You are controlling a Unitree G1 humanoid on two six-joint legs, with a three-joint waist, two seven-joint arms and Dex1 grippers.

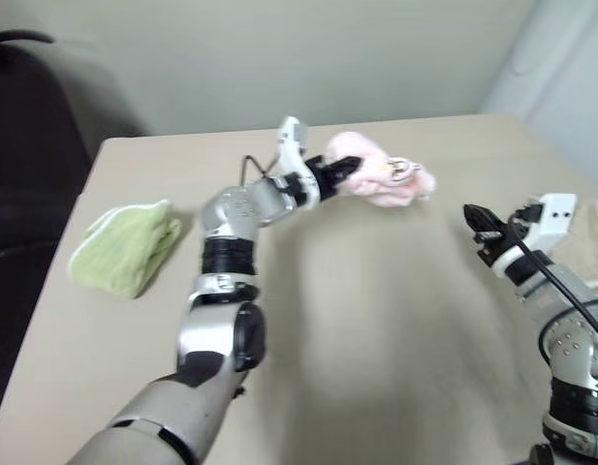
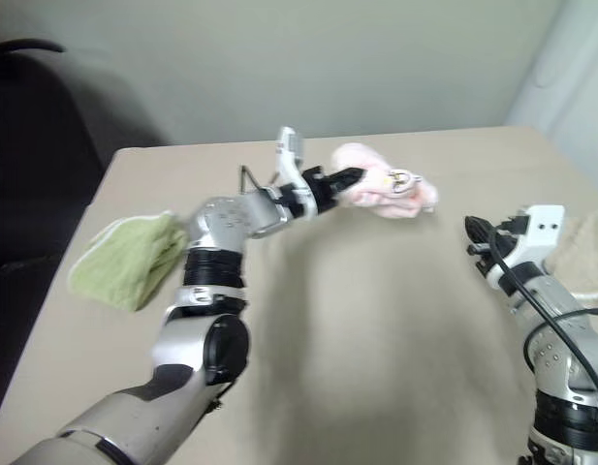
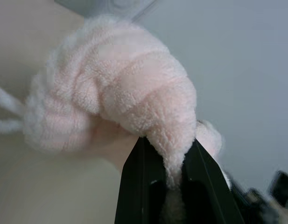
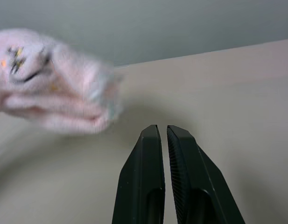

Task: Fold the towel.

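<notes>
The pale pink towel (image 1: 381, 174) hangs bunched in the air above the far middle of the tan table (image 1: 376, 320), a small dark printed mark on its right part. My left gripper (image 1: 349, 170) is shut on a fold of it; in the left wrist view the terry cloth (image 3: 115, 93) is pinched between the two black fingers (image 3: 134, 186). My right gripper (image 1: 476, 223) hovers over the table's right side, shut with nothing in it. Seen from the right wrist, the towel (image 4: 50, 79) floats off to one side of the closed fingers (image 4: 144, 177).
A folded light green towel (image 1: 129, 247) lies near the table's left edge. A beige towel (image 2: 584, 247) lies at the right edge behind my right arm. A dark chair (image 1: 27, 145) stands beyond the left side, and a pale wall rises behind the table.
</notes>
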